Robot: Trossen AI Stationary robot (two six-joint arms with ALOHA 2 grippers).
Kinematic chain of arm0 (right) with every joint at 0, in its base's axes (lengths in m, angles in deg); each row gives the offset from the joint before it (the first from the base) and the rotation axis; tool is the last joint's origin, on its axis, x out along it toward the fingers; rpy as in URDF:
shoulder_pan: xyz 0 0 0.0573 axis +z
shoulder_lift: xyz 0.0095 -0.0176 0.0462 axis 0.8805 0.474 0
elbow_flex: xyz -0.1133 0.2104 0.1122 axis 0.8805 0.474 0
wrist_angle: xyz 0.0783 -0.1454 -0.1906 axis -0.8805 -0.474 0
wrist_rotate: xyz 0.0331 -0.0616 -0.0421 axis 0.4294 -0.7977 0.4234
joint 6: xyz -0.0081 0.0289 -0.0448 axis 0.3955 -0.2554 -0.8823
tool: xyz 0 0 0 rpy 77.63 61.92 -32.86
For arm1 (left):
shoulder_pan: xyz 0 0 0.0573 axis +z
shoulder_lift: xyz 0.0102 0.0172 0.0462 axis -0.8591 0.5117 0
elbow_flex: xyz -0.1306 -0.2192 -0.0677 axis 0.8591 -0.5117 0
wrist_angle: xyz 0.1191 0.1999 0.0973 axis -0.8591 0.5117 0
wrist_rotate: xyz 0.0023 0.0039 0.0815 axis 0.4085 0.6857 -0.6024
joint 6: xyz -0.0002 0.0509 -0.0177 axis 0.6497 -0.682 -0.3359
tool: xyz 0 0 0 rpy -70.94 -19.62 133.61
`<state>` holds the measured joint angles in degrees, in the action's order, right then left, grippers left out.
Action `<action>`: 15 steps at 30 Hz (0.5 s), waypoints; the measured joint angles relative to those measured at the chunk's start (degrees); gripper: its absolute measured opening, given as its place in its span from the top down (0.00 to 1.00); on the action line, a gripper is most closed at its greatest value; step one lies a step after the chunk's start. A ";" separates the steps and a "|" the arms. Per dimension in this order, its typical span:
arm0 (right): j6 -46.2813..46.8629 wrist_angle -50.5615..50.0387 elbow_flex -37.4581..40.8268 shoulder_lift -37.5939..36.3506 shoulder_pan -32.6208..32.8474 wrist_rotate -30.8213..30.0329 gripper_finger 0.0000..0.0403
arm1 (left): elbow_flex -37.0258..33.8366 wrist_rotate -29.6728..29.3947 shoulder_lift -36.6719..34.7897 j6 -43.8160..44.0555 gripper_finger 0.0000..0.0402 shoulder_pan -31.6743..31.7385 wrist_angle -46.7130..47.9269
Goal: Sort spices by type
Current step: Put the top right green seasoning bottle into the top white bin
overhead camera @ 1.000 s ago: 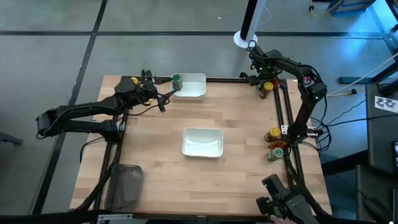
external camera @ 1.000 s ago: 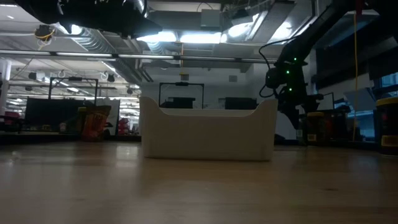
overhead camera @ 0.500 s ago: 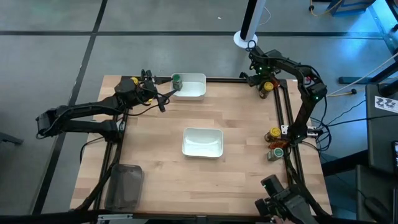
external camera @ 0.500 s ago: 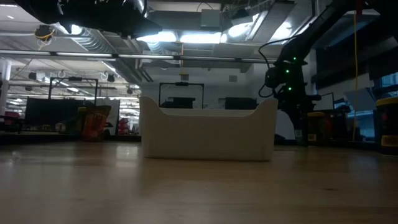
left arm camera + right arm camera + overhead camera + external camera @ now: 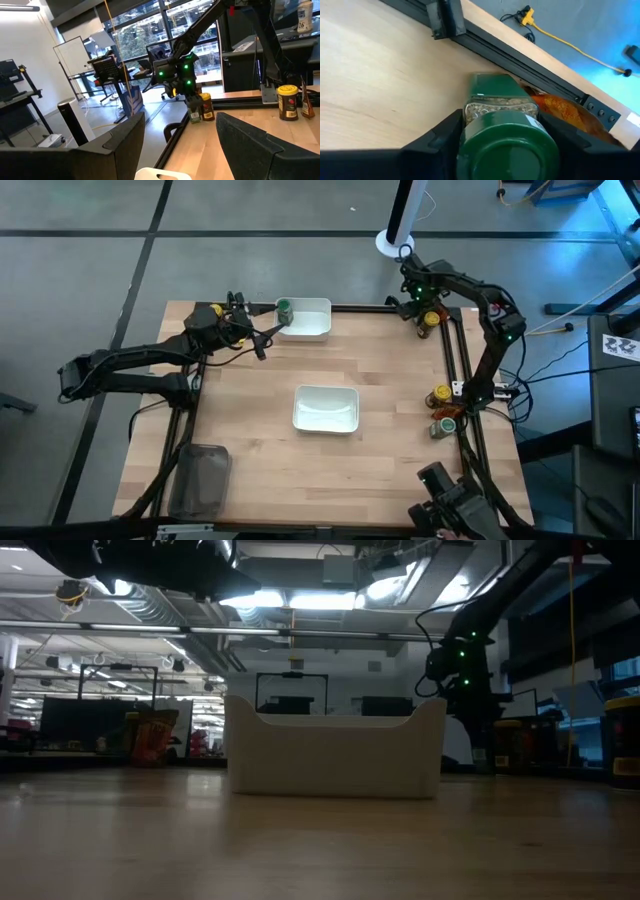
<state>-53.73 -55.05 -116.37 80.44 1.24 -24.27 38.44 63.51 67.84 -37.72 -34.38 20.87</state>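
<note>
At the table's far right corner my right gripper points down, shut on a green-capped spice jar. A yellow-capped jar stands right beside it. My left gripper hangs level and open at the far left, nothing between its fingers, beside the left end of a white bowl. Another green-capped jar shows at that end of the bowl. A yellow-capped jar and a green-capped jar stand at the right edge. My right gripper pinches the jar between its two fingers at the green cap, one finger on each side. The fingers come from above, pointing down. The jar is upright, and in the left wrist view its base appears to rest on the table.
A second white bowl sits mid-table. A clear grey tray lies at the near left corner. A black frame rail runs along the table's edge close behind the held jar. Bare wood lies between the bowls and the tray.
My right gripper has stayed at the far right corner, rolled a little at the wrist, and in the low view its fingers have drawn together around the green-capped jar.
</note>
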 joint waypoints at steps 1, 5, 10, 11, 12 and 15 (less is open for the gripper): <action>-0.07 -0.15 -0.08 0.00 0.25 -0.09 0.48 | 0.00 0.00 0.00 -0.01 0.41 0.01 0.00; -0.70 -0.17 -1.08 0.11 1.96 0.15 0.46 | 0.00 0.00 0.00 -0.07 0.41 0.02 0.00; -2.85 -0.32 -3.37 0.11 4.77 -0.14 0.49 | 0.00 0.00 0.00 -0.08 0.41 0.00 0.01; -2.99 -0.31 -3.96 0.11 5.42 -0.25 0.49 | 0.00 0.00 0.00 -0.08 0.41 0.00 0.00; -3.02 -0.28 -4.56 0.11 6.06 -0.33 0.49 | 0.00 0.00 0.00 -0.10 0.41 0.02 0.02; -3.18 -0.37 -6.51 0.11 8.11 -0.26 0.48 | 0.00 0.00 0.00 -0.08 0.41 0.02 0.04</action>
<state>-56.91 -55.43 -122.88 80.55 9.35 -24.53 38.44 63.51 67.84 -37.80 -34.36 20.91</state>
